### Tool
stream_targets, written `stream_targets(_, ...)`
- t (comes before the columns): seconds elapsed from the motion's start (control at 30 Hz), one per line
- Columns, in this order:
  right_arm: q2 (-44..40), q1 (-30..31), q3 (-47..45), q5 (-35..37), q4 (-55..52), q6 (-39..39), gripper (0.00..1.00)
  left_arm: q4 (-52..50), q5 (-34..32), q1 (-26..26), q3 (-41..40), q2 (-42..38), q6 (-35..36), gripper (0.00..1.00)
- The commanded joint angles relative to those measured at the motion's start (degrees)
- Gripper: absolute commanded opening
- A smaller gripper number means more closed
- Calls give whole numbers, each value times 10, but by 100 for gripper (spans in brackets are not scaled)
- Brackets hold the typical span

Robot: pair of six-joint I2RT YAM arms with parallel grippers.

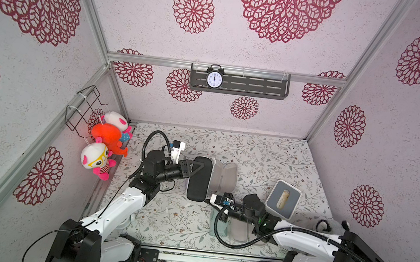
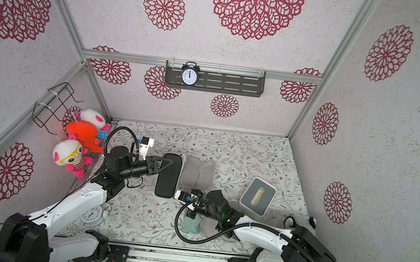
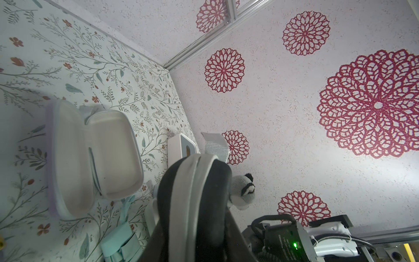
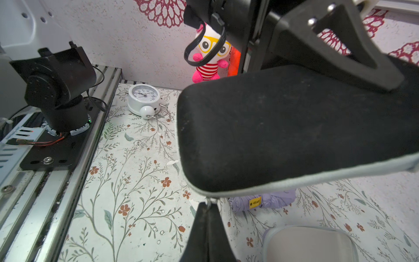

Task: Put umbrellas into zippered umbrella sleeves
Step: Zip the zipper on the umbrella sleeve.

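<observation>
Progress stood at roughly one sleeve in three, and that one unfinished. Furthest left, the left pincer was clamped part-way closed across the far end of the black sleeve, holding it lifted clear of the counter. Its two shells were folded together, with a grey zip band showing along the seam. No black umbrella showed anywhere, so it was probably already inside, though the shell hid it. Beneath the raised sleeve the lilac umbrella lay loose on the counter. Just beyond, the lilac sleeve lay spread open, its pale lining bare and empty.

At the near end of the black sleeve the right pincer was pinched fully closed on the zip pull, so the zipping looked to be the step in hand. How much of the seam was done, I could not tell. Under the right arm the mint umbrella lay beside the open mint sleeve, not yet packed. Two umbrellas were left to load and zip.
</observation>
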Motion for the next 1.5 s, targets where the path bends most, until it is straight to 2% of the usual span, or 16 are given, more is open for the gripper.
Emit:
stream_targets(0.0, -1, 30, 1, -12, 14, 29, 0, 36, -54, 8, 16, -16, 15, 0)
stream_targets(0.13, 10, 48, 9, 6, 15, 46, 0, 22, -78, 7, 16, -22, 24, 0)
stream_targets(0.27, 33, 51, 28, 58, 45, 116, 0, 40, -110, -7, 2, -26, 25, 0)
stream_targets(0.6, 92, 56, 68, 113, 126, 255, 0, 48, -296, -63, -72, -92, 45, 0)
stream_targets(0.83, 125, 78, 90, 97, 128, 261, 0, 21, -342, -73, -91, -140, 55, 0)
stream_targets(1.0, 136, 92, 91, 133, 116, 261, 0, 29, -334, -72, -99, -148, 54, 0)
stream_targets(1.1, 127, 93, 78, 157, 118, 261, 0, 14, -352, -72, -108, -162, 48, 0)
stream_targets(1.2, 136, 97, 91, 124, 122, 265, 0, 46, -371, -75, -132, -167, 33, 0)
stream_targets(1.33, 139, 99, 102, 149, 118, 266, 0, 74, -417, -93, -155, -174, 24, 0)
stream_targets(1.47, 160, 101, 120, 132, 124, 285, 0, 81, -439, -99, -160, -179, 25, 0)
